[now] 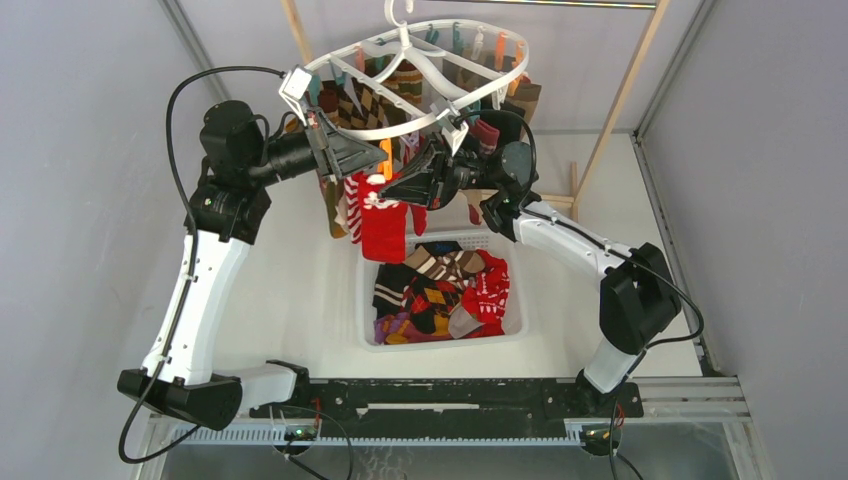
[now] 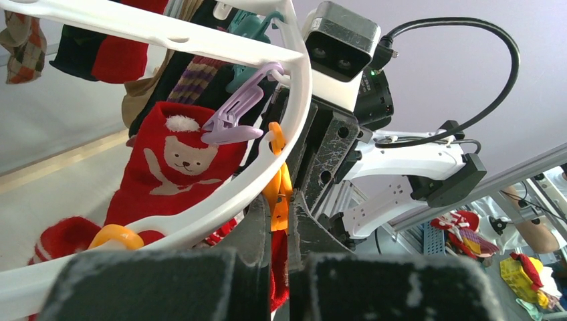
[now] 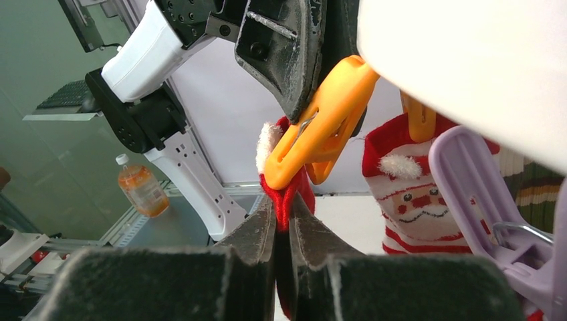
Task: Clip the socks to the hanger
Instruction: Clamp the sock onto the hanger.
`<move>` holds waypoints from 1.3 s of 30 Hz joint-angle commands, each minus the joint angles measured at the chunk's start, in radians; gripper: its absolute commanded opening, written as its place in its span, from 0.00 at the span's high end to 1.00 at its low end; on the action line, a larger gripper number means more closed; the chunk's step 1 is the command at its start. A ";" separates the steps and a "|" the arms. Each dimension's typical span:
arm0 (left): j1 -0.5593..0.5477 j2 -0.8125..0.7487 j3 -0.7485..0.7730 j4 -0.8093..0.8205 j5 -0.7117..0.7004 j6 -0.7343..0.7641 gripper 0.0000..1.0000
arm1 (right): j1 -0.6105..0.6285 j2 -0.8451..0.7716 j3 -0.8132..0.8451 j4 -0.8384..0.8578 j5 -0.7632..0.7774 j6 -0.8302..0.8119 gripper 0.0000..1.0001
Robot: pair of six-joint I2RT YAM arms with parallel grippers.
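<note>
We've got the left gripper (image 2: pixel 279 221), jaws clenched on the clip (image 3: pixel 324 127); right gripper (image 3: pixel 284 227), jaws pinching the sock (image 3: pixel 286 197), hanging vertical, cuff up.

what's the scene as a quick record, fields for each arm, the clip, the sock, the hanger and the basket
left jaws: closed on the upper end of the orange clip
right jaws: shut on the red sock, holding its cuff up
clip: hangs from the hanger rim, mouth at the sock's cuff
clip bite: cannot tell whether it grips the sock yet
other socks: several hanging from the hanger
basket: below the hanger, holds more socks
</note>
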 commanded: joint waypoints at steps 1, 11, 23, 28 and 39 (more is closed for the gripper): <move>-0.007 -0.024 -0.005 0.025 0.081 -0.017 1.00 | 0.000 -0.002 0.020 0.032 0.000 0.032 0.89; -0.006 -0.022 0.003 0.025 0.085 -0.018 1.00 | -0.001 0.019 0.019 0.033 -0.002 0.046 0.90; -0.006 -0.019 0.003 0.026 0.092 -0.013 1.00 | -0.009 0.005 0.003 0.079 0.000 0.083 0.91; -0.006 -0.020 0.005 0.025 0.095 0.001 1.00 | -0.041 -0.009 0.003 0.130 0.003 0.132 0.90; -0.006 -0.023 0.009 0.010 0.076 0.024 1.00 | -0.042 -0.012 0.009 0.152 -0.021 0.154 0.90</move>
